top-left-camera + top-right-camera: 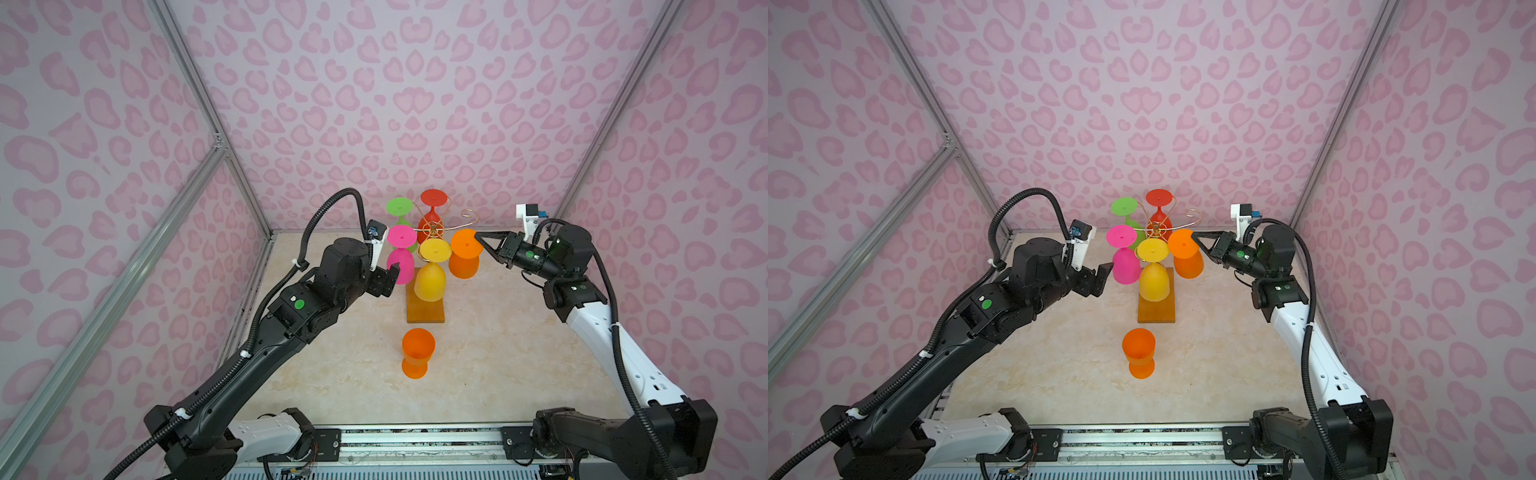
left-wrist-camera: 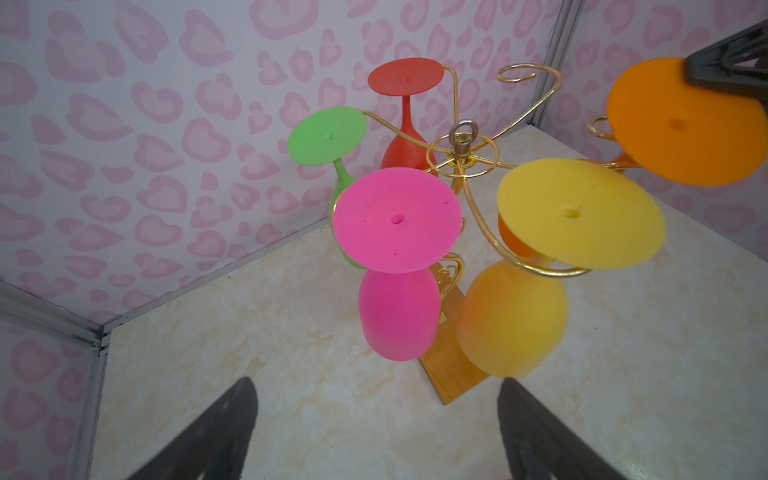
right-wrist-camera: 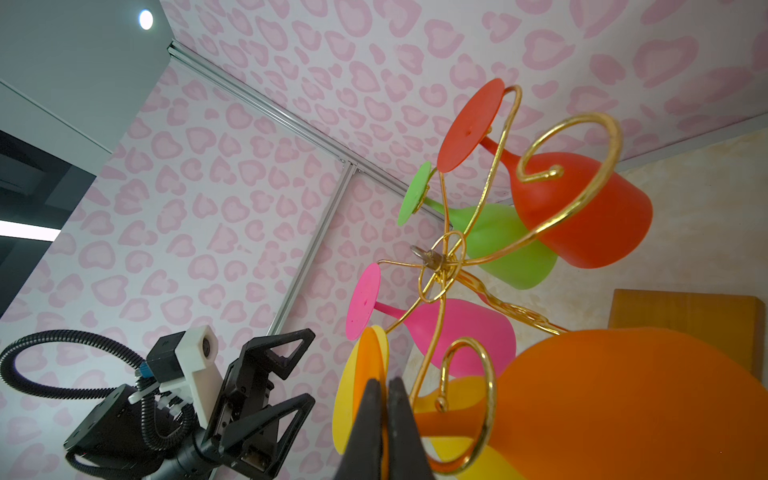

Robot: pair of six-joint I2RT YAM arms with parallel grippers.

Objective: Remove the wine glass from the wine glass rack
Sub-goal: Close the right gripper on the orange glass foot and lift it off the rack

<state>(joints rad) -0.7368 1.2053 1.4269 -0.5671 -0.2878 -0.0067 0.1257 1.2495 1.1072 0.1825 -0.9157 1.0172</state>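
The wine glass rack [image 1: 426, 311] of gold wire on a wooden base stands mid-table, with upside-down glasses hanging from it: green [image 1: 400, 206], red [image 1: 433, 198], pink [image 1: 401, 259] and yellow [image 1: 432, 278]. An orange wine glass [image 1: 463, 266] hangs upside down at the rack's right side. My right gripper [image 3: 384, 384] is shut on the edge of its foot disc [image 3: 368, 365]. Its stem crosses a gold curl [image 3: 478, 374]; whether it rests on it I cannot tell. My left gripper [image 2: 374, 386] is open and empty, well short of the pink bowl [image 2: 399, 316].
A second orange glass [image 1: 417, 353] stands upright on the table in front of the rack's base. One gold scroll arm [image 1: 469, 214] at the back right carries nothing. Pink patterned walls with metal posts close in on three sides.
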